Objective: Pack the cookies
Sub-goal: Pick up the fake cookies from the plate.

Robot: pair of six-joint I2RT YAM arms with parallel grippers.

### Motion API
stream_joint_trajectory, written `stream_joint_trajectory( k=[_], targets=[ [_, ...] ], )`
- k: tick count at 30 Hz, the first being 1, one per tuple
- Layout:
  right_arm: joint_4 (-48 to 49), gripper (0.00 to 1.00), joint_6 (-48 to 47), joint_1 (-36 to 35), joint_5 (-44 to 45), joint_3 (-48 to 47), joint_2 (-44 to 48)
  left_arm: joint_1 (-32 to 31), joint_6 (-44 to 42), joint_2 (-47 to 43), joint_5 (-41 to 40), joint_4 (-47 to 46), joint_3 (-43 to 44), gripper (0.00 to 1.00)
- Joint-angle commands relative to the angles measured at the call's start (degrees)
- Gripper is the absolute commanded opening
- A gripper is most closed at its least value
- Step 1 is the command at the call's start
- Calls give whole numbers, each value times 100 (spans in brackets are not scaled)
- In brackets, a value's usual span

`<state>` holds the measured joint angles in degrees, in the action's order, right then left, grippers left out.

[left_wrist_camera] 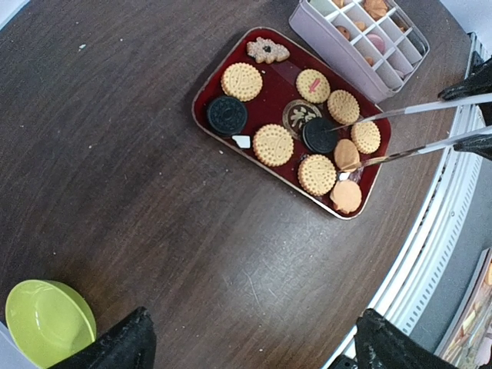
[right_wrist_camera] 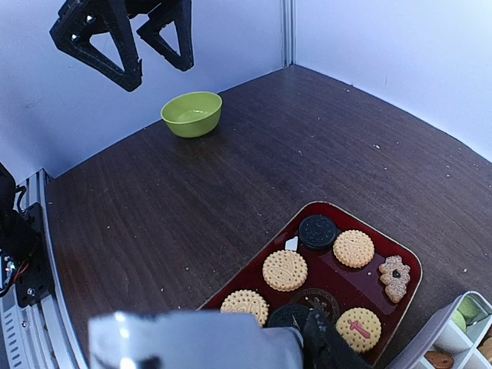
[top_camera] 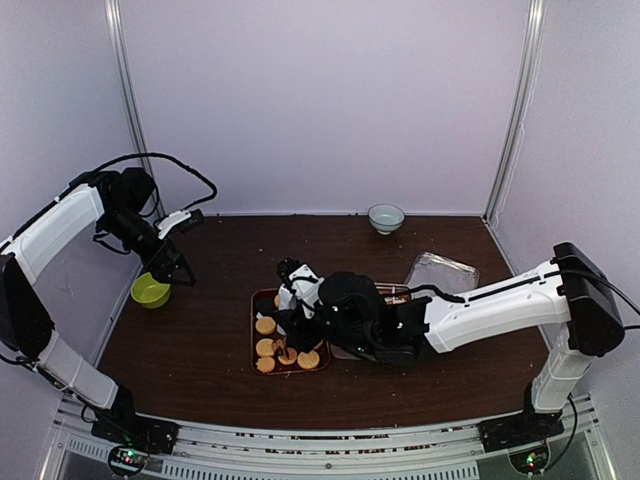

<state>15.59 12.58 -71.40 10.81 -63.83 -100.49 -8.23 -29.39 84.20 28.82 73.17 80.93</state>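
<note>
Right pincer (left_wrist_camera: 475,111) clamped on tongs (left_wrist_camera: 419,108) over cookies (left_wrist_camera: 274,144), arm outstretched, left pincer (right_wrist_camera: 157,71) apart, hovering high

Robot lab cell: white panel walls (top_camera: 320,100) and metal posts (top_camera: 515,110) behind the left fingers (left_wrist_camera: 123,346), dark bench (left_wrist_camera: 154,192) under them, aluminium rail (top_camera: 320,445) nearside.

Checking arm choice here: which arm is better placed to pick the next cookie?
Right. The right claw holds the tongs over the cookies on the tray; the left claw hangs open, away by the green bowl.
</note>
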Motion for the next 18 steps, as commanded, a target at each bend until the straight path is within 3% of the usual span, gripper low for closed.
stream_joint_trajectory(
  k=[1, 12, 18],
  targets=[
    [-181, 42, 0, -195, 453, 24, 245, 39, 51, -138, 158, -21, 66, 93],
    [-285, 41, 25, -426, 1132, 187, 499, 33, 19, -184, 235, -46, -1, 92],
    [-270, 41, 111, -434, 1021, 227, 495, 39, 3, -224, 243, -64, -55, 91]
  ],
)
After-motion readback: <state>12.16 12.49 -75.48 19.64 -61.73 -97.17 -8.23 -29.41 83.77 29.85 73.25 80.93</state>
